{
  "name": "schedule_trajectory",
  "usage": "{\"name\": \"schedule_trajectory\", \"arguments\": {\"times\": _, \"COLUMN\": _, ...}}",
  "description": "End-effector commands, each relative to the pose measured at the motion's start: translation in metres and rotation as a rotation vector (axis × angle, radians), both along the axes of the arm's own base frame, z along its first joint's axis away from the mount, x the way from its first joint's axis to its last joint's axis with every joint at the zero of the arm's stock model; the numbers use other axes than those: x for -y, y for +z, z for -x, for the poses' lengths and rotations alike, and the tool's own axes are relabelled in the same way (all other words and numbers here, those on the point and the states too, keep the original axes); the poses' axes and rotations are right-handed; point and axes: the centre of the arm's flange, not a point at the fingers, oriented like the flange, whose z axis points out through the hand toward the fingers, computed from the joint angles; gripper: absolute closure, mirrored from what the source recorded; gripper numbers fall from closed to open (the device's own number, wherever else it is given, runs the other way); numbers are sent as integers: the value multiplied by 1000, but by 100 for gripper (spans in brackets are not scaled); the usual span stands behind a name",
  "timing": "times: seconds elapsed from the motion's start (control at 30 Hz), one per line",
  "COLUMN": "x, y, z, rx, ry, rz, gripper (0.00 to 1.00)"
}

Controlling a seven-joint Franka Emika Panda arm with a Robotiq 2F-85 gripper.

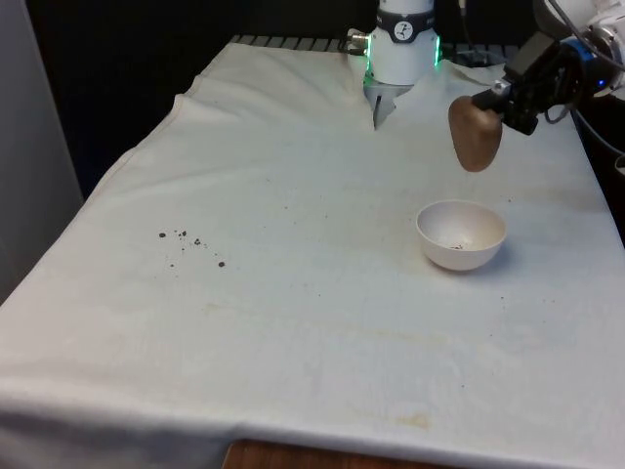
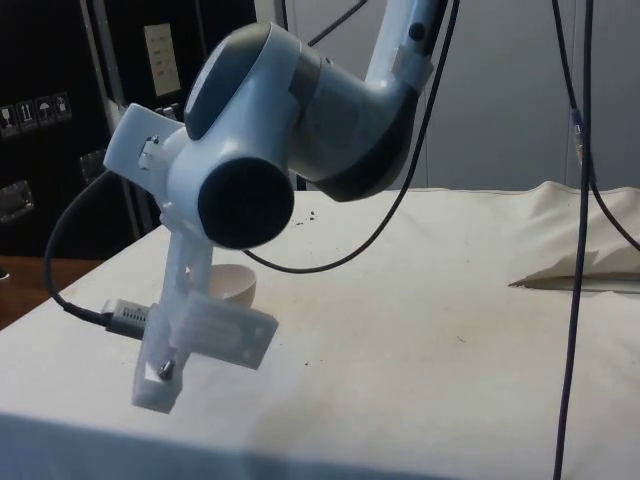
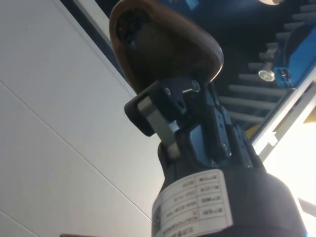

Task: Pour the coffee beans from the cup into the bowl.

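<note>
White cloth over table, black curtains behind. Brown cup in air, tipped mouth-down, above white bowl and slightly to its far side. Few beans in bowl; scattered beans on cloth toward front view's left. Gripper clamped on cup; wrist view shows finger pressed on cup wall. Side view: arm's wrist housing blocks cup, bowl rim peeks behind. Arm reaches in from front view's right, wrist rolled over.
</note>
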Motion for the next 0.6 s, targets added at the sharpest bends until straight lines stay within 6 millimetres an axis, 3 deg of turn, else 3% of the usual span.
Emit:
{"name": "schedule_trajectory", "arguments": {"times": 0.0, "x": 1, "y": 0, "z": -1, "rx": -3, "ry": 8, "rz": 15, "gripper": 100}}
{"name": "schedule_trajectory", "arguments": {"times": 0.57, "x": -3, "y": -11, "z": 5, "rx": 3, "ry": 90, "rz": 88, "gripper": 100}}
